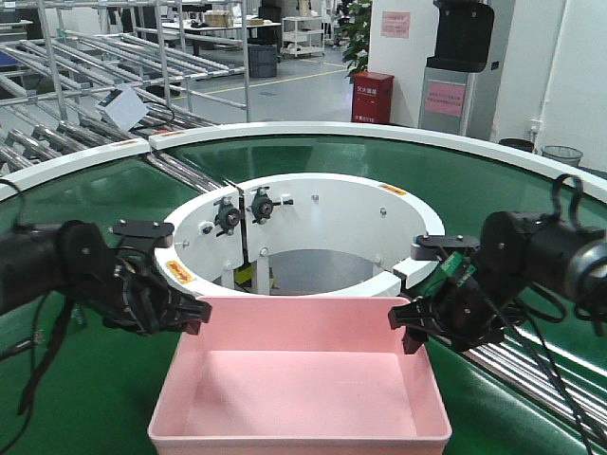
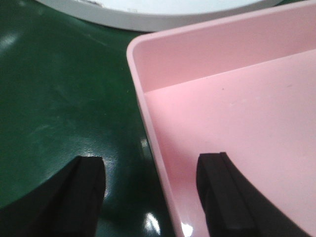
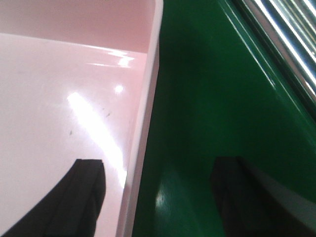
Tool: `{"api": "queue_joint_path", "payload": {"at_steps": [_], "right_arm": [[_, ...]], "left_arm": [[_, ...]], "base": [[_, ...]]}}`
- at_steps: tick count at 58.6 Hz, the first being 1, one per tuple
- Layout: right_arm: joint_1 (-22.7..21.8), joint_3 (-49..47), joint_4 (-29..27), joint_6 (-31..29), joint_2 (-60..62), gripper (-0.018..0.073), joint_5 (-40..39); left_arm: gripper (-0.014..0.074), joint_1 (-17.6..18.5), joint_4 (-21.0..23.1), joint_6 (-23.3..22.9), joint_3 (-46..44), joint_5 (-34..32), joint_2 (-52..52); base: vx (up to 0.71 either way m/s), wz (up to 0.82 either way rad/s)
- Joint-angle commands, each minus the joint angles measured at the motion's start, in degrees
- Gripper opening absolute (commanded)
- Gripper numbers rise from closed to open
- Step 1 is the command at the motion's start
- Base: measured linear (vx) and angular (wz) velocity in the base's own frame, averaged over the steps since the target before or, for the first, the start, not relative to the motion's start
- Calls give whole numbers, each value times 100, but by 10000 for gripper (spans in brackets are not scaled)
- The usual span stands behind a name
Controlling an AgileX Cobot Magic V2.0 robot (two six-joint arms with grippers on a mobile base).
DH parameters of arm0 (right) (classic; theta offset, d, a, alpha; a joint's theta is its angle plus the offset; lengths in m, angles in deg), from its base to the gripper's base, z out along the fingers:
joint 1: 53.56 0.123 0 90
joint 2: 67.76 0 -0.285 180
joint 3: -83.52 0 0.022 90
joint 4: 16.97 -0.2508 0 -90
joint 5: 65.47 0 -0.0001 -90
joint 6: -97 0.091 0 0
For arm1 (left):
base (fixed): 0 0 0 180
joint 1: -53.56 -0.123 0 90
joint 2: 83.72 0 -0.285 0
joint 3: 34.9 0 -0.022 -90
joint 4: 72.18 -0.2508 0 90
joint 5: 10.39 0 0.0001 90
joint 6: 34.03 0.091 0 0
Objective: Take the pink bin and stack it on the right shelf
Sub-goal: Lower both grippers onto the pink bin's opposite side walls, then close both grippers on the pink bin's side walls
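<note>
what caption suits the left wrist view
Left end effector open, one finger either side of the wall of the shallow pale-pink plastic bin on the green conveyor belt.

The pink bin (image 3: 59,98) fills the left side, its glossy floor catching bright glare, and its right wall and rim run from top to bottom. The right gripper (image 3: 158,165) straddles that rim with its jaws spread. One black finger (image 3: 81,197) is inside the bin and the other is over the green conveyor belt (image 3: 207,98). Shiny metal rails (image 3: 286,34) cross the top right corner.

Matte black arms (image 1: 57,270), bulky joints — looped black cables (image 1: 567,190), green board (image 1: 462,268) at right tool (image 1: 417,332)
</note>
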Motion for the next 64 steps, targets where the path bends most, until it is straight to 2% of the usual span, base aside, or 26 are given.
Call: {"api": "queue_joint_path", "payload": {"at_steps": [1,17,25,29,33,37,44,47,54,64], "right_arm": [[30,-293,26,133,154,512,-181],[67,-287,69,313,-218,452,-336],[67,-287,8,313,-285,372,-262],[67,-287,-20,313,-285,328,-223],[67,-287,-130,302,-285,268,-188],[67,-287,-187,288,-285,193,-158],[67,-287,-183,244,-235,-3,-69],[67,-287,-183,212,-142,-15,-50],[67,-287,-190,128,271,-13,-90],[67,-282,-296,-59,1119,-11,-23]], "left_arm": [[523,76,206,-84,-434,-47,-44],[523,94,232,-227,-466,-18,423],[504,94,227,-297,-466,108,508],[454,94,227,-297,-466,154,508],[369,94,232,-297,-466,234,508],[269,94,232,-297,-466,338,502],[55,94,227,-282,-466,583,422],[-12,94,175,-212,-466,622,345],[-8,94,13,-134,-466,572,44],[-5,94,13,-123,-466,531,-835]], "base": [[0,0],[0,0],[0,0],[0,0],[0,0],[0,0],[0,0],[0,0],[0,0],[0,0]]}}
